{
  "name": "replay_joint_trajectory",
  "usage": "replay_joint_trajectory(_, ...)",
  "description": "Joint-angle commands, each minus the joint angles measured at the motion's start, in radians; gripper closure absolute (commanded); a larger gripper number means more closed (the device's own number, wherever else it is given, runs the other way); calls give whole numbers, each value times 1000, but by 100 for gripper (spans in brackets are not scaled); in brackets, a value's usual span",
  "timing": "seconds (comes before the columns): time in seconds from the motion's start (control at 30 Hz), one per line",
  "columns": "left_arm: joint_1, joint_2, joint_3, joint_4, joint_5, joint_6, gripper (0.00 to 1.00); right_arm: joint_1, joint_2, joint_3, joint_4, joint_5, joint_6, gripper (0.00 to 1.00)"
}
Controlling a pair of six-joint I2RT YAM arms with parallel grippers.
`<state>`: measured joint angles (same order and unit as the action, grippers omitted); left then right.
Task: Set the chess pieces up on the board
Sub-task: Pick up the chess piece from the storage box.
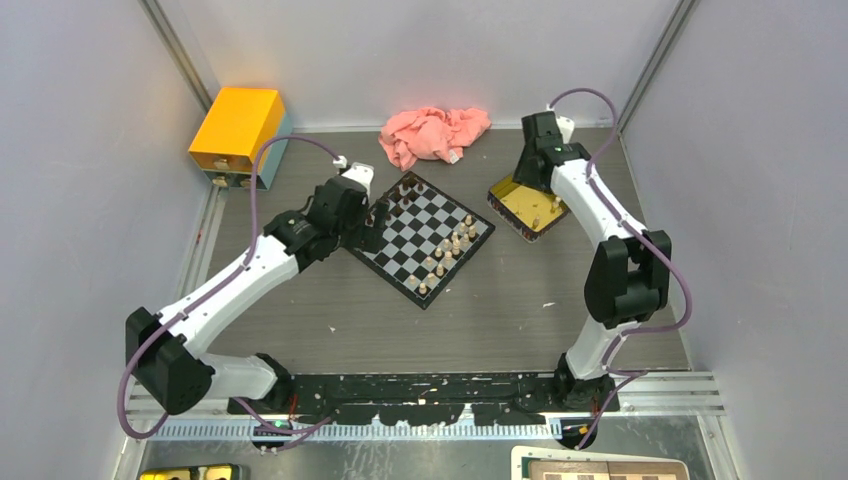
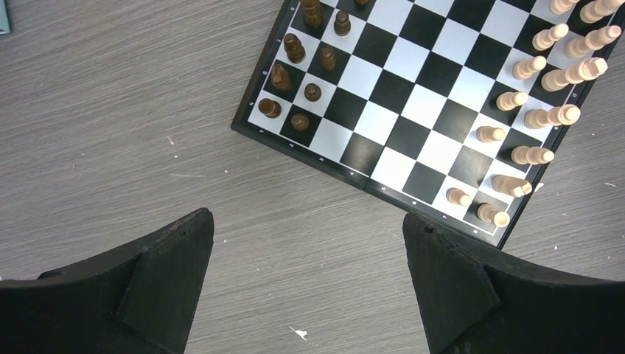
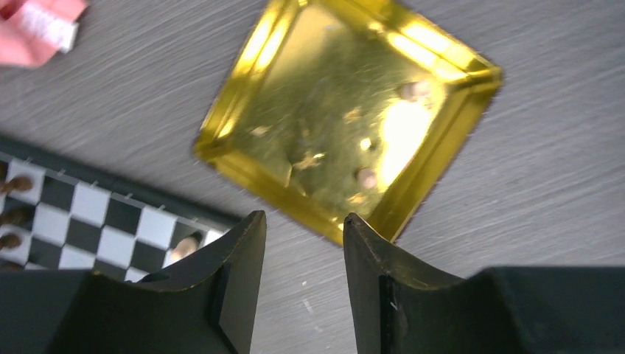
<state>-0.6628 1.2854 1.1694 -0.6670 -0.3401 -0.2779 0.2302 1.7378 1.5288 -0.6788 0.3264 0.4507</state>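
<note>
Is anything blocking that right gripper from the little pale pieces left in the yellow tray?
Nothing visible does. The right gripper hangs open over the far part of the yellow tray; two pale pieces sit loose inside, only the low rim around them.

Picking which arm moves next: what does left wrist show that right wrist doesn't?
Only left wrist: dark pieces clustered at one corner, the pale row opposite, the open left gripper. Only right wrist: the yellow tray holding two loose pieces, a pink cloth, the open right gripper. Both: the board, though right wrist catches only an edge with a few blurred pieces, and the table.
</note>
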Motion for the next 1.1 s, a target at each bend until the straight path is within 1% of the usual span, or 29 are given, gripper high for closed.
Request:
replay_joint_trajectory(0.0, 0, 23, 48, 62, -3, -3, 0, -77, 25, -4, 60, 44, 31, 51)
replay_joint_trajectory(0.2, 0, 74, 74, 68, 10, 1, 0, -182, 109, 31, 87, 23, 47, 51)
replay_joint_trajectory(0.5, 0, 124, 106, 66, 11, 11, 0, -252, 221, 76, 100, -6, 61, 51)
replay_joint_trajectory(1.07, 0, 188, 134, 71, 14, 28, 0, -288, 341, 157, 101, -57, 71, 51)
